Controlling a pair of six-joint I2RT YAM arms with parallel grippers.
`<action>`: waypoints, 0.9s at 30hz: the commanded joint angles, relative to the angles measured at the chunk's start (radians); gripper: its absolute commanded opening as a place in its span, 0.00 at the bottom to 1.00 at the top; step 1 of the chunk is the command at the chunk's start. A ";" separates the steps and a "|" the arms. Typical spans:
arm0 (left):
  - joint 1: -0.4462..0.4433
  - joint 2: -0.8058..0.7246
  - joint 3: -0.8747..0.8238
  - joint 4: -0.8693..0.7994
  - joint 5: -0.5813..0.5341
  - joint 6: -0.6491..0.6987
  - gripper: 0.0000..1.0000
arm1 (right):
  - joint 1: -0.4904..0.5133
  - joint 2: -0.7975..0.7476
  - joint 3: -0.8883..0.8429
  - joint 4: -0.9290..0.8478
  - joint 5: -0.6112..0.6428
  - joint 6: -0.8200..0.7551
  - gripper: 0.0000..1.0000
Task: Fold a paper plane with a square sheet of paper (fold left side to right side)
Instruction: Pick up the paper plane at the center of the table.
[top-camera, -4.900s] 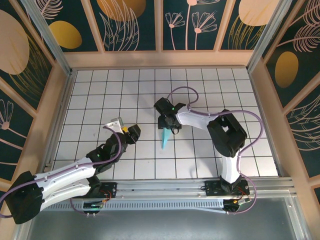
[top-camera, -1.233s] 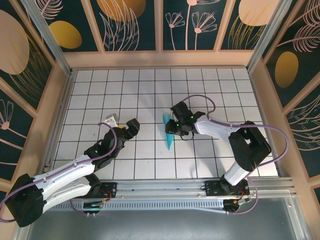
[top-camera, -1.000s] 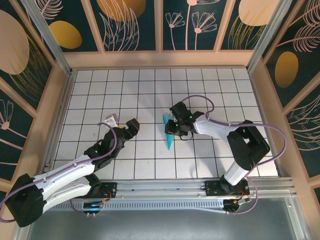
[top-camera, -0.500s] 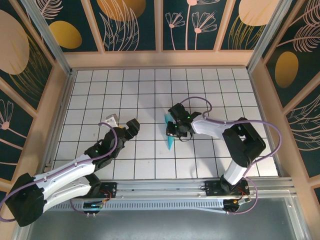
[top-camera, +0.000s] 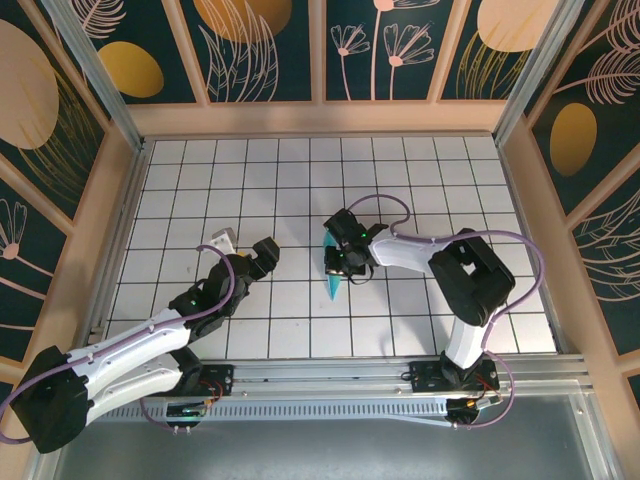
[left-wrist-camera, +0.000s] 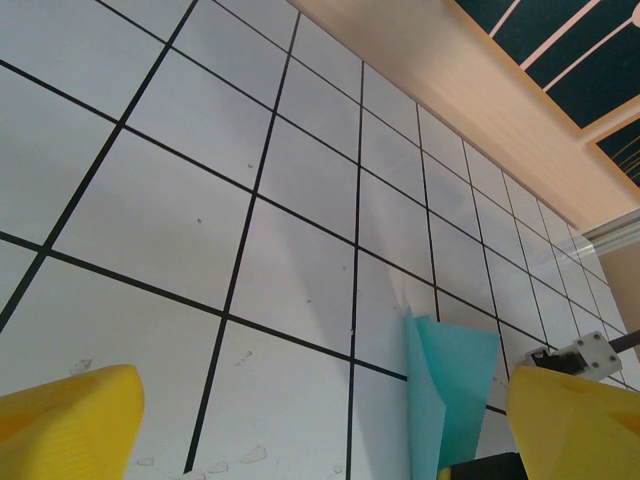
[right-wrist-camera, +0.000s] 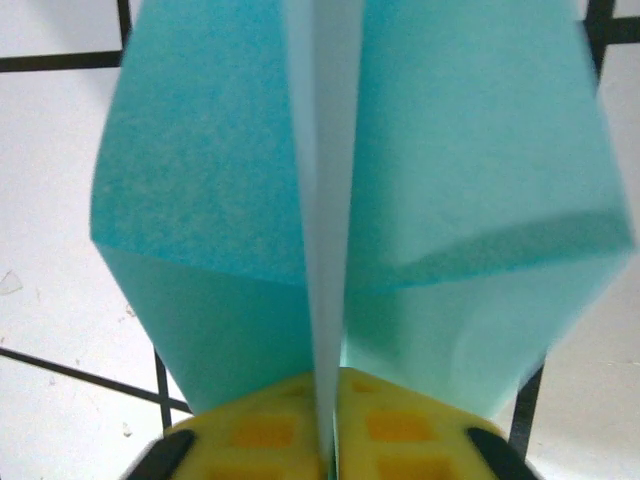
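Late step, seemingly: pinching the centre fold of the slim pointed turquoise-blue paper plane (right-wrist-camera: 350, 200).
Holds left gripper (left-wrist-camera: 325, 400) wide, empty, over the white gridded table's (top-camera: 200, 180) left half; clamps right gripper (right-wrist-camera: 328, 410) on that fold at table centre. Next, probably calls for releasing without skewing creases.

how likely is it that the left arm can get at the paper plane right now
Probably yes: bare tiles lie between the open left fingers and the paper plane. But the right fingers are shut on it, so only its near pointed end looks free.
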 joint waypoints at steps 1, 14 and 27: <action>0.007 0.001 0.007 -0.025 -0.008 0.003 0.93 | 0.006 -0.006 0.044 -0.070 0.074 0.013 0.04; 0.007 -0.053 0.068 -0.102 -0.057 0.144 0.94 | -0.141 0.121 0.403 -0.350 0.217 -0.124 0.00; 0.007 -0.214 0.042 -0.121 -0.074 0.249 0.97 | -0.204 0.466 0.945 -0.630 0.278 -0.205 0.00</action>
